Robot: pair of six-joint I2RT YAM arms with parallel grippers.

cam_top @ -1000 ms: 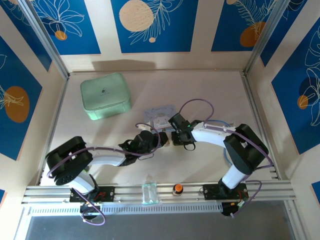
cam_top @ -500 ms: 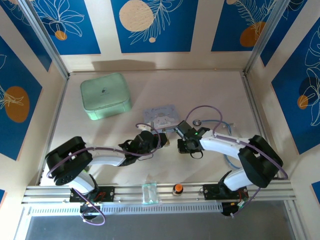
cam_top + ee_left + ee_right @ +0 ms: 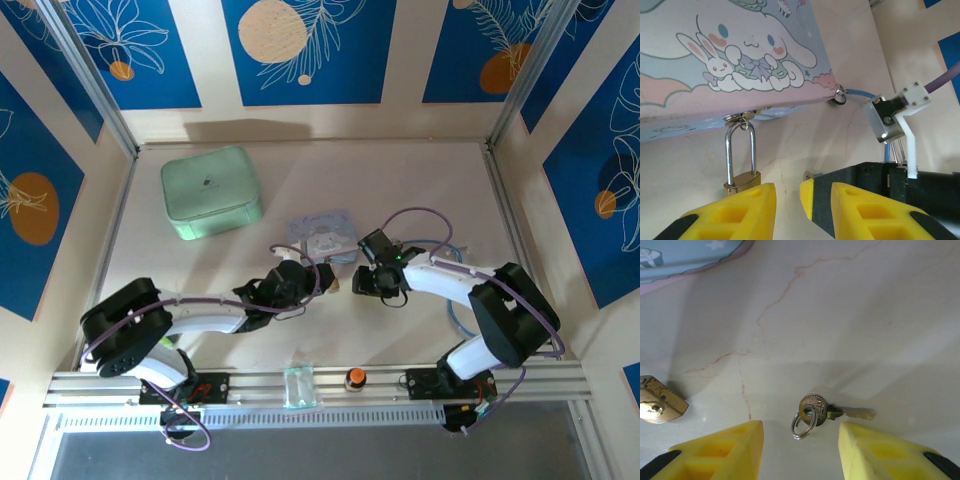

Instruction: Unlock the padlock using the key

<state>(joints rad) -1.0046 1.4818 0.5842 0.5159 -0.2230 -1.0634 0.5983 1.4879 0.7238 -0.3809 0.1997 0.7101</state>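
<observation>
The padlock [image 3: 742, 181], a small brass body on a silver shackle, hangs from the hasp of the pale blue cartoon box [image 3: 735, 55]. Its keyhole face [image 3: 655, 401] shows at the left of the right wrist view. My left gripper [image 3: 802, 212] is open just below it, its left finger in front of the brass body. The key [image 3: 827, 412], on a small split ring, lies flat on the table between the spread fingers of my right gripper [image 3: 800, 452], which touch nothing. In the top view the two grippers, left [image 3: 300, 280] and right [image 3: 360, 282], face each other in front of the box [image 3: 322, 235].
A mint green case [image 3: 210, 192] sits at the back left. An orange-and-black knob [image 3: 354, 378] and a clear block [image 3: 298, 386] rest on the front rail. A blue cable [image 3: 860, 93] runs past the box's right corner.
The right arm's elbow has swung outward and its gripper has shifted slightly away from the box. The left arm has barely moved.
</observation>
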